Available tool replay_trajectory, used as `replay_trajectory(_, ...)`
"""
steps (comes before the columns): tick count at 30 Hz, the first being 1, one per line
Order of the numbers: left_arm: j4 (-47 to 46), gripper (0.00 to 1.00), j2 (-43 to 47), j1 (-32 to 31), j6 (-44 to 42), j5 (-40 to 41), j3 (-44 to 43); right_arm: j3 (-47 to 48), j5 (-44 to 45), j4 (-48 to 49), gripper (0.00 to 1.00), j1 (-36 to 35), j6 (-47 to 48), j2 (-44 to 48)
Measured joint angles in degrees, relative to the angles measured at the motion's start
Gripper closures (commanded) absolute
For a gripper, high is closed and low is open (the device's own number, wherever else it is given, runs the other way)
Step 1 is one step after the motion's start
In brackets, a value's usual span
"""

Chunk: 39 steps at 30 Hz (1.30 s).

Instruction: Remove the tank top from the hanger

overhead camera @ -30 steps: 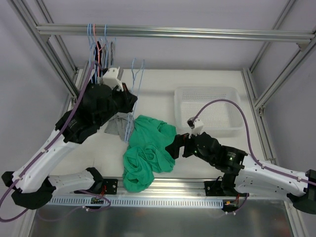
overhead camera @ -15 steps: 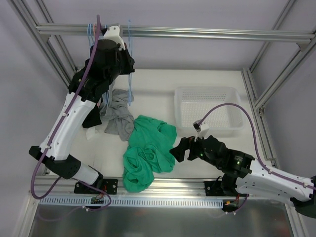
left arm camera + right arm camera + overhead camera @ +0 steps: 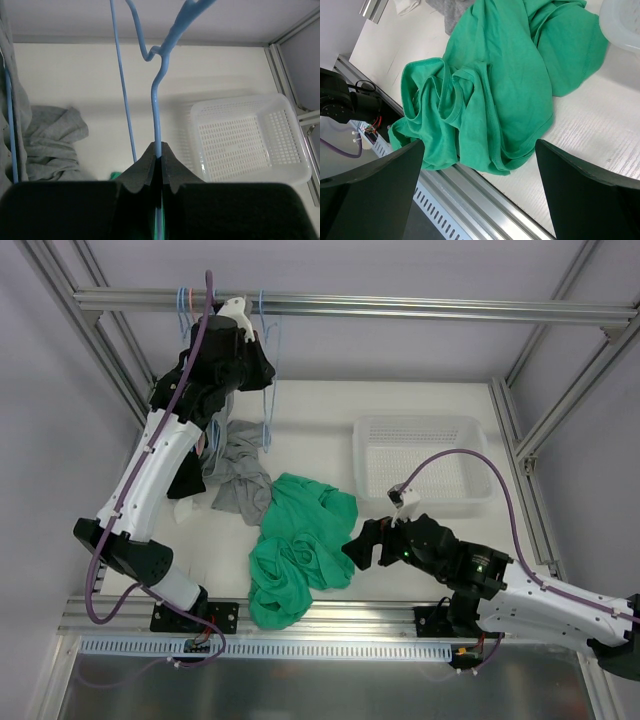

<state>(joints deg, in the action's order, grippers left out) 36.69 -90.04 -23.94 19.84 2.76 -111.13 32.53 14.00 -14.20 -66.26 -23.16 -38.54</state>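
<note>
The teal-green tank top (image 3: 300,545) lies crumpled on the table near the front edge, free of the hanger; the right wrist view shows the tank top (image 3: 490,95) filling its middle. My left gripper (image 3: 248,332) is raised to the top rail and shut on the thin light-blue hanger (image 3: 267,390), which hangs bare below it. In the left wrist view the hanger (image 3: 156,100) runs up from the left gripper (image 3: 160,150) and its hook leaves the frame. My right gripper (image 3: 357,548) is open just right of the tank top, with the right gripper (image 3: 477,150) holding nothing.
A white mesh basket (image 3: 420,435) stands at the right back of the table. A grey garment (image 3: 240,475) lies behind the tank top. More hangers (image 3: 186,306) hang on the metal rail (image 3: 420,308) at the left. An aluminium rail (image 3: 350,615) edges the table front.
My left arm has carried the bare hanger across towards the top rail, at about the same height. My right gripper has drawn back a little, still open. The tank top has not moved.
</note>
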Motion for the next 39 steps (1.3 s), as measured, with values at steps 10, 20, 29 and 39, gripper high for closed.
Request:
replay_trajectory(10,-0.2,0.24,5.2,0.0,2.4,-0.6,3.3,1.7,-2.8,0.0,0.01,0.0,2.8,-8.0)
replay_trajectory(20,-0.4,0.01,29.6,0.0,3.1,-8.0,13.6,17.0,-5.5,-0.2,0.0,0.0,15.5,-25.8)
replay_trajectory(29,-1.1,0.01,66.2,0.0,3.1,-7.6,44.3,23.9,-5.9,1.8,0.0,-1.3,34.5,-43.1)
replay_trajectory(39,2.0,0.01,78.8,0.0,2.2,-5.1,66.3,23.9,-7.2,11.7,0.01,-1.4,48.9,-57.5)
